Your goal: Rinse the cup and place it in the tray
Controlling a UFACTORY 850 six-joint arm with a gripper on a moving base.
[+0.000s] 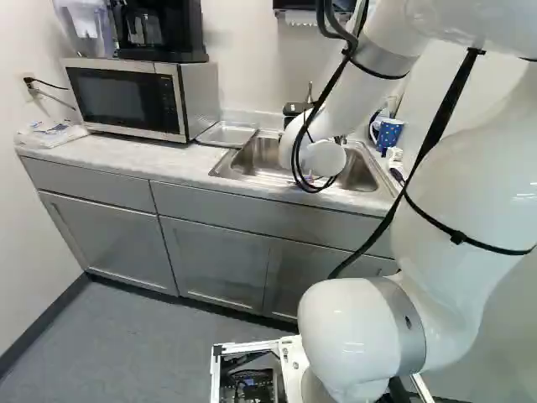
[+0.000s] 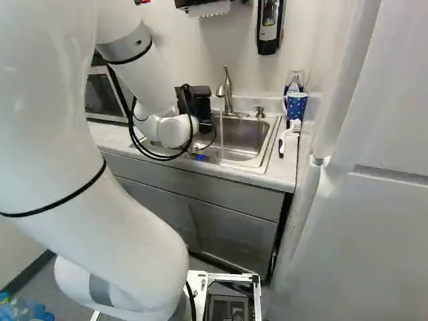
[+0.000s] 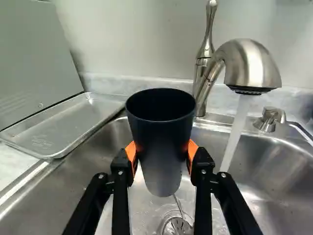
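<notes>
Black jaws gripping tapered cup (image 3: 162, 147), perhaps plastic, shiny sink (image 3: 34, 205), shallow tray (image 3: 63, 125)

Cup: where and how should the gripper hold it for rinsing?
Best from the side, gripping opposite flanks of the cup below its rim, as the gripper has it. Round, tapering, no handle in view; should leave the open top free for the running water.

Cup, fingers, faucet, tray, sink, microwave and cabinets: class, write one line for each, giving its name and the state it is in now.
Cup, upright, gripped
Fingers, closed on the cup
Faucet, running
Tray, lying flat, empty
Sink, wet, not filled
Microwave, door shut
Cabinets, doors shut
</notes>
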